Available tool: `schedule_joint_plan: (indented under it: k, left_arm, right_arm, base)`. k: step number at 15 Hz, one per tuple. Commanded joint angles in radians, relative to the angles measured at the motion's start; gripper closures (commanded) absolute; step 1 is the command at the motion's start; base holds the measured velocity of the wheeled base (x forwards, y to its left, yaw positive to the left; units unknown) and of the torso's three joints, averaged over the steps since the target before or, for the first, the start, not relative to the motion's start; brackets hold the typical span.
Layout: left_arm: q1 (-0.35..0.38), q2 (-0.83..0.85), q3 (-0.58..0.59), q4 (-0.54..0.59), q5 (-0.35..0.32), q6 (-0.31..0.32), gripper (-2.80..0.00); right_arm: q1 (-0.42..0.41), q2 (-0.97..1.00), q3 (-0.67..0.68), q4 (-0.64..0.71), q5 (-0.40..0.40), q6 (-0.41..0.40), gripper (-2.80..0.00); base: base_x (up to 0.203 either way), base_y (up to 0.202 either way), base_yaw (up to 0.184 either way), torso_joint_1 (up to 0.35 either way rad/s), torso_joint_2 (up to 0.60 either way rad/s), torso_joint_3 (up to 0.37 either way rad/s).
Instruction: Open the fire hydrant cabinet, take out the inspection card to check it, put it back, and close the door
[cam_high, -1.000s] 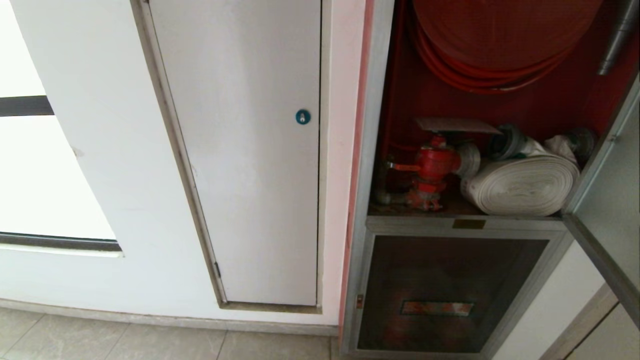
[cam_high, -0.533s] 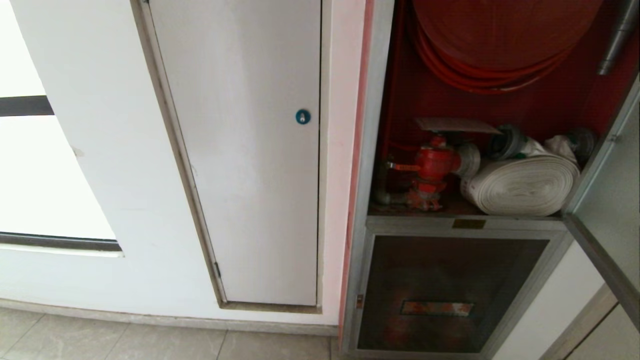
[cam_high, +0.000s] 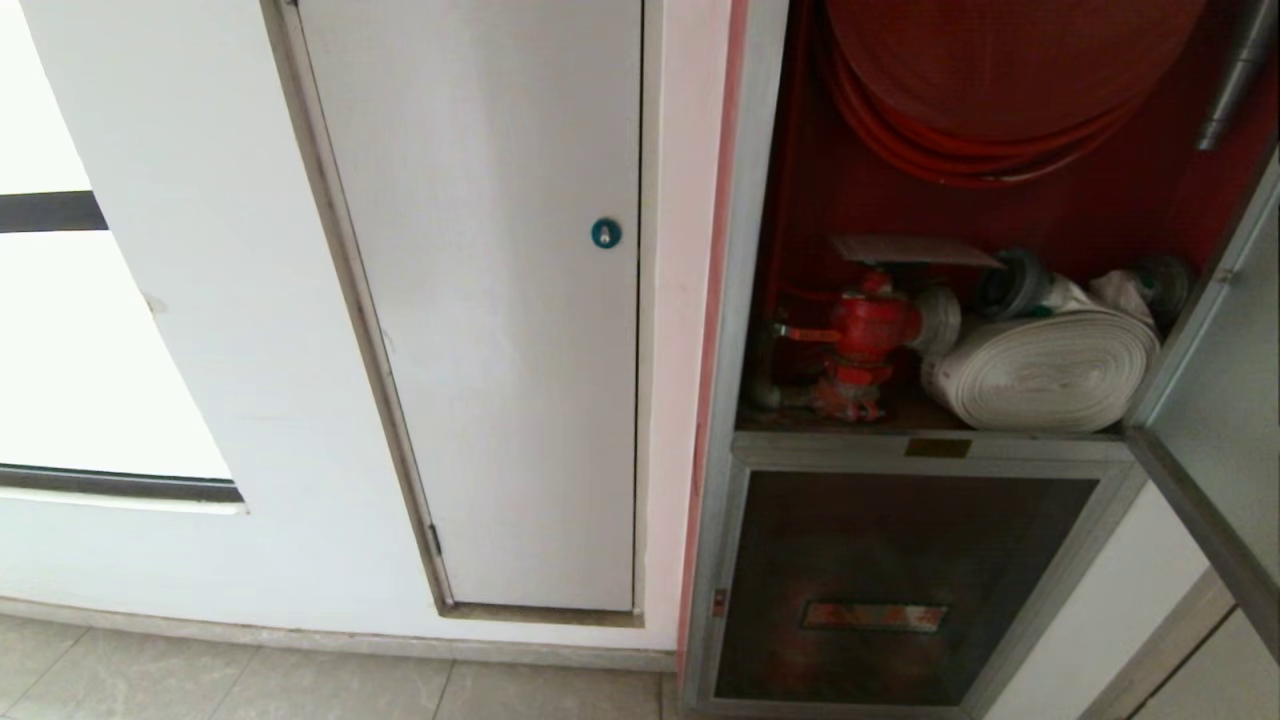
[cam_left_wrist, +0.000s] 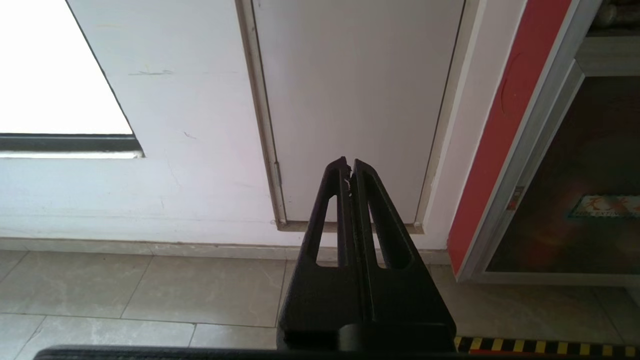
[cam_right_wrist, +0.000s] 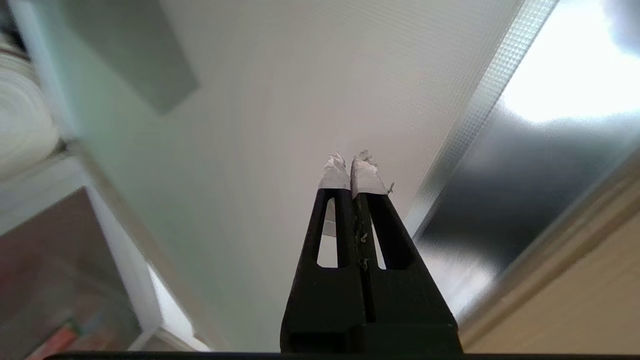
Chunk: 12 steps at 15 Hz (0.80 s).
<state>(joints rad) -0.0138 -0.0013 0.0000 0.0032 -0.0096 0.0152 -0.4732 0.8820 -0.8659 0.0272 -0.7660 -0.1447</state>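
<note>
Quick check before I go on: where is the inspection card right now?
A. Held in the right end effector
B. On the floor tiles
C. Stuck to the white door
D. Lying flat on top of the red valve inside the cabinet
D: the head view shows the inspection card lying flat on the red valve inside the open fire hydrant cabinet, while the right end effector is shut on nothing.
</note>
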Motion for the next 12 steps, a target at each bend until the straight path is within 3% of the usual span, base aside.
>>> schedule_joint_plan:
  k: [1, 4, 8, 10, 12]
  left_arm:
    - [0.000, 0.001, 0.000, 0.000, -0.001, 0.000, 0.00]
    - [0.000, 0.001, 0.000, 0.000, 0.000, 0.000, 0.00]
    - [0.000, 0.001, 0.000, 0.000, -0.001, 0.000, 0.00]
    - [0.000, 0.001, 0.000, 0.000, -0.001, 0.000, 0.00]
    - [0.000, 0.001, 0.000, 0.000, -0.001, 0.000, 0.00]
  right_arm:
    - [-0.132, 0.043, -0.011, -0.001, 0.077, -0.001, 0.00]
    - [-0.294, 0.073, -0.029, -0.003, 0.255, 0.000, 0.00]
    - [-0.317, 0.078, -0.041, -0.003, 0.325, 0.000, 0.00]
    - [-0.315, 0.084, -0.041, -0.010, 0.455, 0.000, 0.00]
    - [-0.292, 0.083, -0.041, -0.011, 0.656, 0.001, 0.00]
  base:
    - [0.000, 0.000, 0.000, 0.000, 0.00, 0.000]
    - [0.000, 0.000, 0.000, 0.000, 0.00, 0.000]
    - [0.000, 0.000, 0.000, 0.000, 0.00, 0.000]
    - [0.000, 0.000, 0.000, 0.000, 0.00, 0.000]
    - [0.000, 0.000, 0.000, 0.000, 0.00, 0.000]
